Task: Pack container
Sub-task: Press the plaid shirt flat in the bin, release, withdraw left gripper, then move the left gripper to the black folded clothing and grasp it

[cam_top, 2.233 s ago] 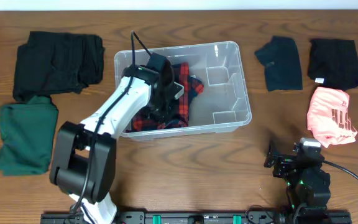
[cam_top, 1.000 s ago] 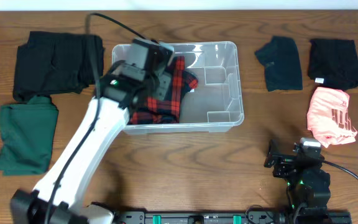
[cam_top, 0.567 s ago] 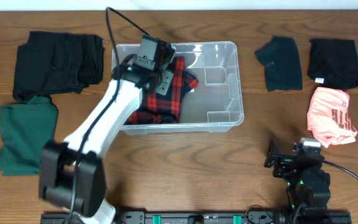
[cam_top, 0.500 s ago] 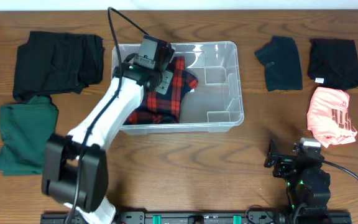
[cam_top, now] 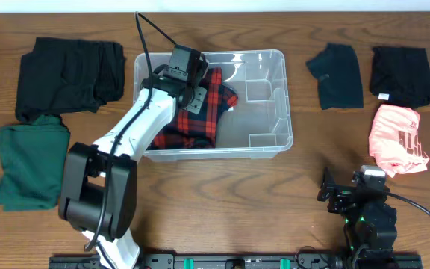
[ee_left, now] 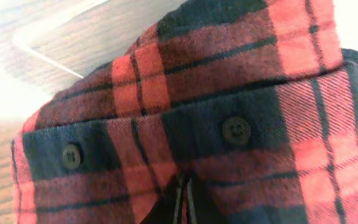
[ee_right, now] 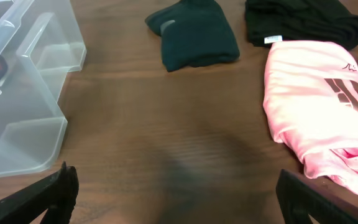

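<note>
The clear plastic container [cam_top: 286, 90] stands at the table's middle back; its right end shows in the right wrist view [ee_right: 30, 74]. A red and black plaid shirt [cam_top: 215, 104] lies in its left half. My left gripper [cam_top: 192, 96] is down inside the container on the shirt. In the left wrist view the plaid shirt [ee_left: 229, 81] fills the frame, and the left gripper's fingers [ee_left: 184, 202] are pressed together with a fold of the cloth between them. My right gripper [ee_right: 179, 199] is open and empty, low over bare table at the front right [cam_top: 353, 183].
A black garment [cam_top: 69, 75] and a green one [cam_top: 30, 164] lie left of the container. To the right lie a dark folded garment [cam_top: 336, 75], a black one [cam_top: 402, 75] and a pink one [cam_top: 399, 138]. The pink garment also shows in the right wrist view [ee_right: 319, 93].
The container and shirt slid a little to the left early on. The left arm's elbow swung about while its gripper moved toward the container's back. The right arm has not moved.
</note>
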Robot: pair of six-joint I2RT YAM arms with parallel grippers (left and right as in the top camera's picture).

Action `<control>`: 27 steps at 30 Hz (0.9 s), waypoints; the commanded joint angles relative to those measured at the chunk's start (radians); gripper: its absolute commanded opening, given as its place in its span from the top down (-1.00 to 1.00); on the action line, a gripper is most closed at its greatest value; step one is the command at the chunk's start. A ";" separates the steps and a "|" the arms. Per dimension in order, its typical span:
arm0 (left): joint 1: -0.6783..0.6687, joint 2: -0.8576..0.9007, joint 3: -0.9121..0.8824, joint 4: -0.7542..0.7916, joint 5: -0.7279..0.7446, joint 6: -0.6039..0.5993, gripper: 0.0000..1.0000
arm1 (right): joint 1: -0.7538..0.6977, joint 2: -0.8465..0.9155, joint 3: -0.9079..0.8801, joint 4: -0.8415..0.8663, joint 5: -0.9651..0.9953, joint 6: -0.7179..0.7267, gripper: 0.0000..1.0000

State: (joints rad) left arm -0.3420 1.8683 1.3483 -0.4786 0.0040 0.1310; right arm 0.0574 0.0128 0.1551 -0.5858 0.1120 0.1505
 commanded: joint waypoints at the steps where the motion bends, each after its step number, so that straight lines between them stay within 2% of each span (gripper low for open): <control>1: 0.005 -0.106 0.022 -0.014 0.014 0.003 0.88 | 0.008 0.000 -0.003 -0.001 0.003 0.013 -0.99; 7: 0.048 -0.380 0.025 -0.013 0.014 0.007 0.88 | 0.008 0.000 -0.003 -0.001 0.003 0.013 -0.98; 14: 0.266 -0.588 0.025 -0.094 0.024 0.007 0.88 | 0.008 0.000 -0.003 -0.001 0.003 0.013 -0.99; 18: 0.451 -0.633 0.025 -0.134 0.203 0.010 0.85 | 0.008 0.000 -0.003 -0.001 0.003 0.013 -0.98; 20: 0.552 -0.636 0.025 -0.136 0.297 0.010 0.70 | 0.008 0.000 -0.003 -0.001 0.003 0.013 -0.99; 22: 0.644 -0.629 0.024 -0.139 0.362 0.010 0.66 | 0.008 0.000 -0.003 -0.001 0.003 0.013 -0.98; 25: 0.776 -0.610 0.025 -0.141 0.454 0.010 0.25 | 0.008 0.000 -0.003 -0.001 0.003 0.013 -0.99; 27: 0.859 -0.592 0.024 -0.142 0.520 0.010 -0.22 | 0.008 0.000 -0.003 -0.001 0.003 0.013 -0.98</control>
State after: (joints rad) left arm 0.4423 1.2537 1.3758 -0.6205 0.3714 0.1368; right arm 0.0574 0.0128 0.1551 -0.5858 0.1123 0.1505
